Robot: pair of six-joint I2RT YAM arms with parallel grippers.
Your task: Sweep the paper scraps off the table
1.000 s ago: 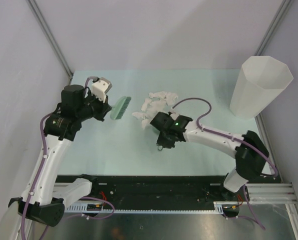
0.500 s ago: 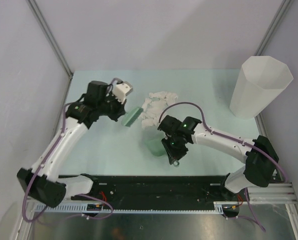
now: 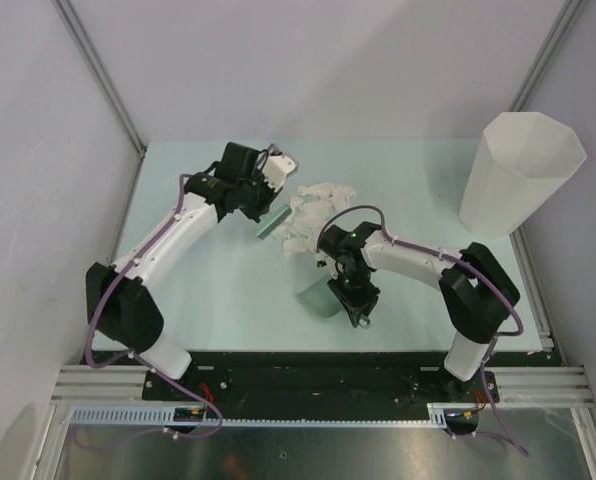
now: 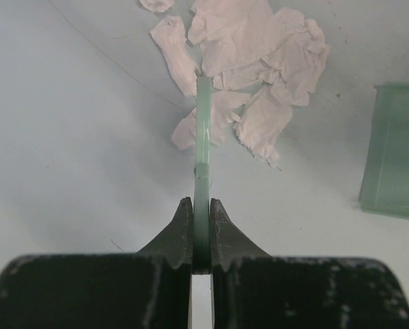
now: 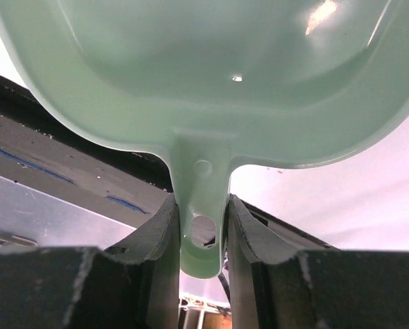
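Several crumpled white paper scraps (image 3: 313, 210) lie in a pile on the pale green table (image 3: 208, 290); they also show in the left wrist view (image 4: 249, 75). My left gripper (image 3: 263, 200) is shut on a green brush (image 3: 273, 221), seen edge-on in its wrist view (image 4: 202, 157), its tip at the pile's left edge. My right gripper (image 3: 350, 300) is shut on the handle of a green dustpan (image 3: 317, 298), seen in the right wrist view (image 5: 204, 75), tilted, just near of the pile. The pan's edge shows at the right of the left wrist view (image 4: 395, 151).
A tall white faceted bin (image 3: 518, 172) stands at the table's far right corner. Grey walls enclose the table on three sides. A black rail (image 3: 308, 372) runs along the near edge.
My left arm has swung right, carrying the brush up to the pile's left edge. My right gripper has turned and moved the dustpan nearer the front, its mouth now below the pile.
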